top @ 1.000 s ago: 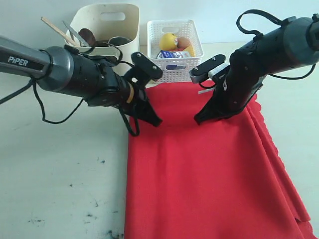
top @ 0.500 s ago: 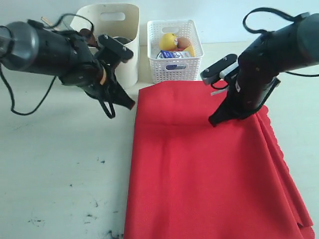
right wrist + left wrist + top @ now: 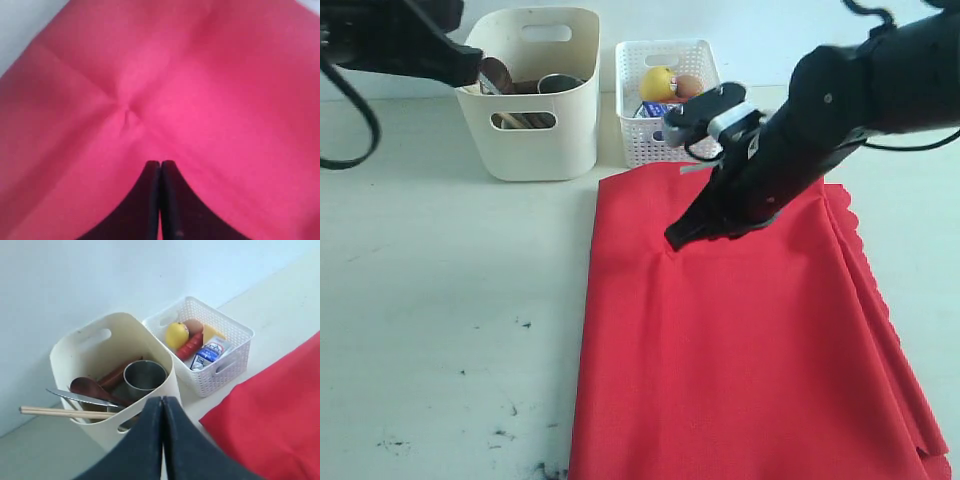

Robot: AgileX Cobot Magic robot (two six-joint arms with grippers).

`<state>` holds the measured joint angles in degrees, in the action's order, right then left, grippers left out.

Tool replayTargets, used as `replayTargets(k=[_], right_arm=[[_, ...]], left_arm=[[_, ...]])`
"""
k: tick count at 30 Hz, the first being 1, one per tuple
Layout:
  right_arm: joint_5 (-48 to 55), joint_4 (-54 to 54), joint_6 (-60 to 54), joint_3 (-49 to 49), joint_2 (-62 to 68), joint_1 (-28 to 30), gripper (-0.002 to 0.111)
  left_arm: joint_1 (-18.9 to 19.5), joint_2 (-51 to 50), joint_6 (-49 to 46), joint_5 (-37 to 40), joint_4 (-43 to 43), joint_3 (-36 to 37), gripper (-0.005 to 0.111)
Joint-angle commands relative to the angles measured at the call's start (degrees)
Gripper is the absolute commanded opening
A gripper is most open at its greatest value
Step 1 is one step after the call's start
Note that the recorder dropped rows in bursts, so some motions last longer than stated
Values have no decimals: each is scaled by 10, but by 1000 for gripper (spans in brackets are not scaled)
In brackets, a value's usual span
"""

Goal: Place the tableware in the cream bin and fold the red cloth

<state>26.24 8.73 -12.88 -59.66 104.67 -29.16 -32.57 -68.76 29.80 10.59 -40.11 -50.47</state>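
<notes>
Exterior view, red cloth [image 3: 750,340]: it's lying spread on the bench [image 3: 440,300], layers stacking along its right side where a scalloped edge is showing, and its far edge is sitting just in front of the white lattice basket [image 3: 672,140].
Right hand [image 3: 672,240]: it's pointing down at the cloth's far half with its fingers pressed together and pinching nothing. The right wrist view is showing a small pucker [image 3: 127,117] in the fabric just ahead of the tips. Whether the tips are touching the cloth, I cannot tell.
Cream bin [image 3: 535,120]: it's standing upright on the bench, near the cloth's far left corner and just beside the basket.
Tableware: the steel cup [image 3: 145,377], dark spoon [image 3: 87,386], grey knife [image 3: 80,398] and chopsticks [image 3: 60,412] are all sitting inside the cream bin, with the chopsticks poking out over its rim.
Left hand [image 3: 162,410]: it's raised high in front and to the left of the bin, pressed together and carrying nothing.
Basket contents: it's holding a lemon [image 3: 657,82] and a milk carton [image 3: 207,354].
</notes>
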Motion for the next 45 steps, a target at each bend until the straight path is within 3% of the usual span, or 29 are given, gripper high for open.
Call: replayTargets(k=[1,10,20,28,34,40,45], right_arm=[[-13,13,-14,4,58,-2,0],[17,-55,25,4,90,-2,0],[34,-350,308,64,84,-2,0],[117,-603,548,115,81,19,0],[81,-629,559,108,78,107,0],[92,-632,598,107,7,147,0],[-25,-631,653,107,-41,209,0]], left_arm=[[0,78,5,-2,-5,52,2],[0,116,7,-20,-7,68,2],[0,114,7,-20,-15,69,2],[0,114,7,-20,-15,69,2],[0,114,7,-20,-16,69,2],[0,114,7,-20,-16,69,2],[0,114,7,-20,-16,69,2]])
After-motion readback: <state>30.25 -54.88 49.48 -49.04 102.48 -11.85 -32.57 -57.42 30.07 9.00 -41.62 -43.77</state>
